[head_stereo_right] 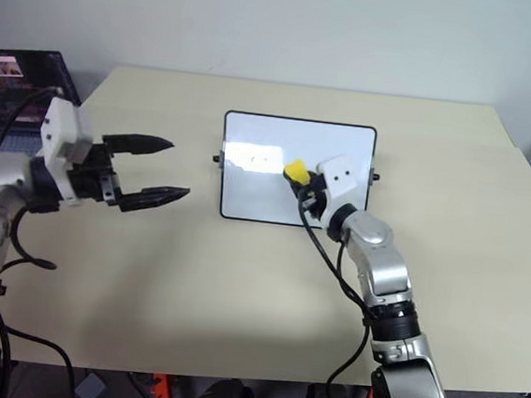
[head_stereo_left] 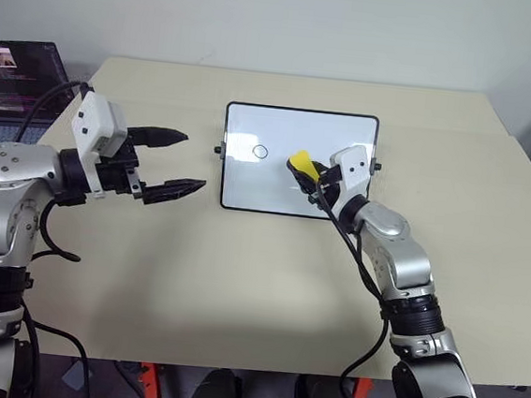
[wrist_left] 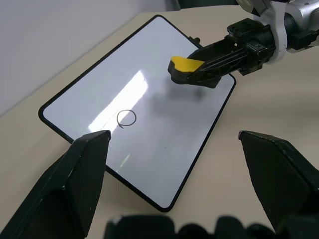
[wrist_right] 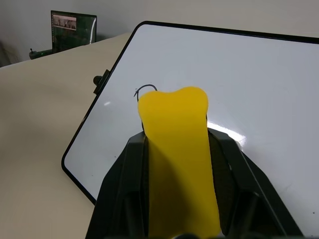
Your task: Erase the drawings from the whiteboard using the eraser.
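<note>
On the far left of the counter (head_stereo_left: 239,281) an open laptop (head_stereo_left: 13,81) with a lit dark screen sits well clear of the work. Next comes the left gripper (head_stereo_left: 170,164), hanging above the counter just beside the board's left edge, its two black pointed jaws standing wide with nothing between them. The whiteboard (head_stereo_left: 248,183) lies flat in the middle: glossy white, rectangular, with a thin black frame, rounded corners and small black side knobs, and a bright glare streak across it. One drawing shows on it, a thin black circle (head_stereo_left: 260,151) in its left half; the surface to the right of the circle looks bare. Right of the circle, the right gripper (head_stereo_left: 307,173) has its jaws shut on the eraser (head_stereo_left: 300,159), a small yellow oblong block with a soft-looking waisted top and a dark underside; it appears lifted slightly off the board, tilted, with its shadow beneath. The step in hand seems to be wiping the last mark. To do it well, the eraser should probably come down flat so the whole felt face meets the slick surface, then sweep leftward across the circle with light, even pressure. The board is unclamped and smooth, so a hard push may slide it; the idle left gripper could steady the frame's edge.
</note>
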Motion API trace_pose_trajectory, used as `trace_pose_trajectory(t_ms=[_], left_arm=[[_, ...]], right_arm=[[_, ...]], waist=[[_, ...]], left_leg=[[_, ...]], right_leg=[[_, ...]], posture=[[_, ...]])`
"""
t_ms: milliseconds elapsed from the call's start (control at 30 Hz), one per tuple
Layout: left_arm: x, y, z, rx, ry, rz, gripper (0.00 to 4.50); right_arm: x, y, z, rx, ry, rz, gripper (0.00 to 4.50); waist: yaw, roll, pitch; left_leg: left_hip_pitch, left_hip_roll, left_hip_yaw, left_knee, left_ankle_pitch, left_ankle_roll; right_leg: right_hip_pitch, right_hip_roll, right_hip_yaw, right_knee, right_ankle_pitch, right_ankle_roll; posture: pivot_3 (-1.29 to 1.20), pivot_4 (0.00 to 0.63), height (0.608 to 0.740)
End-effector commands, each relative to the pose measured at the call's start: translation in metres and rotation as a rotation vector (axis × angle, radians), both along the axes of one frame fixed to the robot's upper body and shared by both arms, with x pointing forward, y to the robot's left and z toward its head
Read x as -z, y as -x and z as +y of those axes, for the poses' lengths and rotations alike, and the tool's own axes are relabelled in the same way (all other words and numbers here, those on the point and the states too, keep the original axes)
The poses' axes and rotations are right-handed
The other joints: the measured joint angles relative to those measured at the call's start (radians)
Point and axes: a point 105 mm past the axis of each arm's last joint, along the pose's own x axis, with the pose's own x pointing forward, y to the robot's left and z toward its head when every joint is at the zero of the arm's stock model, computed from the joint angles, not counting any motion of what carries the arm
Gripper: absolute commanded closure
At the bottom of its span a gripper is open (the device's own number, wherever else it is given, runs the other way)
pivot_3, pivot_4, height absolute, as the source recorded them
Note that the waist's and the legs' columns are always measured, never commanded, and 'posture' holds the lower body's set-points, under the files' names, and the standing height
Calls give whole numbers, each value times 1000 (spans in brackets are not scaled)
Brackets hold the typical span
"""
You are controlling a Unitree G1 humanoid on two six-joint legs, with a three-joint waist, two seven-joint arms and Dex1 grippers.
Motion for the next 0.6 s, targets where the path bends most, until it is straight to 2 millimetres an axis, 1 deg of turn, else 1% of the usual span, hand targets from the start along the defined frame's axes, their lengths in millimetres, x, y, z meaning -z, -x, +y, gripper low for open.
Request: trace_pose_trajectory(t_ms=[33,167,233,367,433,600], left_arm=[[-11,2,2,-2,-9,-51,0],[-12,2,3,-9,-8,-54,0],[-11,2,2,-8,-8,-54,0],[-9,1,0,-6,-5,-52,0],[-9,1,1,-9,-4,-53,0],[-8,3,2,-14,-2,-51,0]], right_arm=[[-18,0,1,-7,-9,-72,3219],[-19,-2,8,-17,44,-104,3219],[-19,-7,18,-27,78,-130,3219],[-28,-17,34,-38,120,-206,3219],[-34,-23,46,-49,138,-241,3219],[-35,-32,65,-63,185,-292,3219]], waist=[[0,0,0],[0,0,0],[-2,0,0],[-13,0,0],[-19,0,0],[-22,0,0]], left_leg=[[0,0,0,0,0,0],[0,0,0,0,0,0],[0,0,0,0,0,0],[0,0,0,0,0,0],[0,0,0,0,0,0],[0,0,0,0,0,0]], right_leg=[[0,0,0,0,0,0],[0,0,0,0,0,0],[0,0,0,0,0,0],[0,0,0,0,0,0],[0,0,0,0,0,0],[0,0,0,0,0,0]], posture=[[0,150,740],[0,150,740],[0,150,740],[0,150,740],[0,150,740],[0,150,740]])
